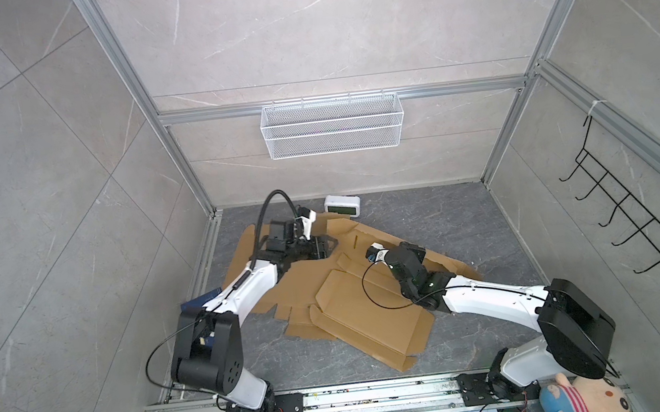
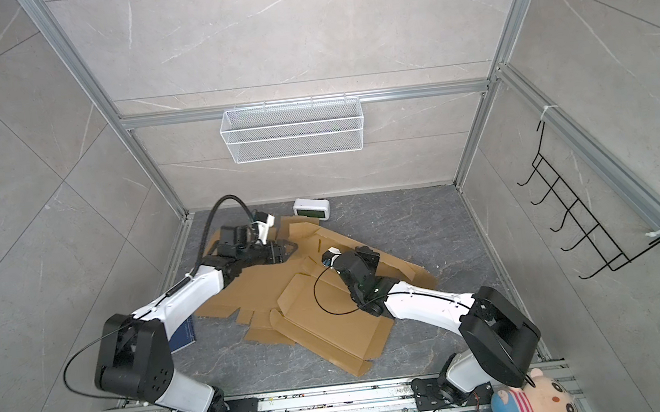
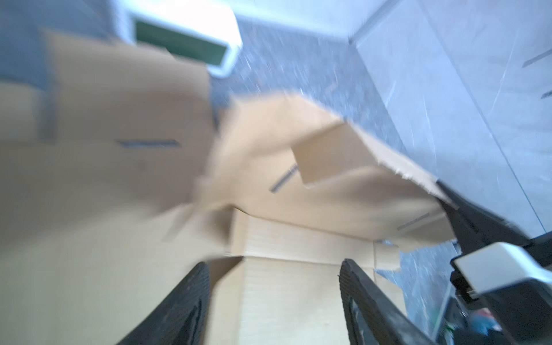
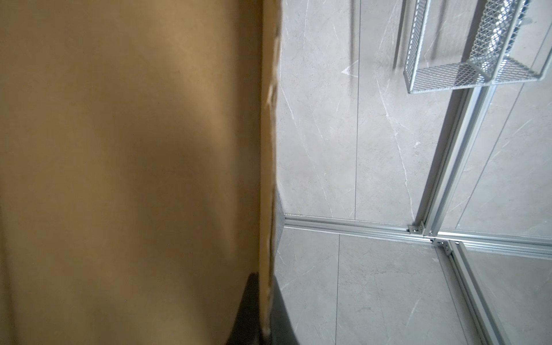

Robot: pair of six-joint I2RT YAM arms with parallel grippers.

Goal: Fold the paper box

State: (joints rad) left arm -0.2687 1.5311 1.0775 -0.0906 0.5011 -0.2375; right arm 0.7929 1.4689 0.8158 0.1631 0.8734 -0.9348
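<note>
The paper box is flat brown cardboard [image 1: 373, 315] [image 2: 332, 319] spread over the dark floor in both top views, with one sheet overlapping another. My left gripper [image 1: 324, 247] [image 3: 274, 268] hovers well above the back part of the cardboard [image 3: 298, 298]. It is open, and its two black fingers [image 3: 191, 301] have nothing between them. The left wrist view is blurred. My right gripper [image 4: 265, 301] is shut on an edge of the cardboard [image 4: 134, 164], which stands tall and fills half of the right wrist view. In both top views its black wrist [image 1: 407, 259] hides the fingers.
A white digital clock [image 1: 342, 205] [image 3: 182, 41] stands at the back just beyond the cardboard. A blue book [image 1: 204, 301] lies under the left arm. A white wire basket [image 1: 332, 125] [image 4: 478, 59] hangs on the back wall and a black hook rack [image 1: 634, 217] on the right wall. A plush toy sits at the front right.
</note>
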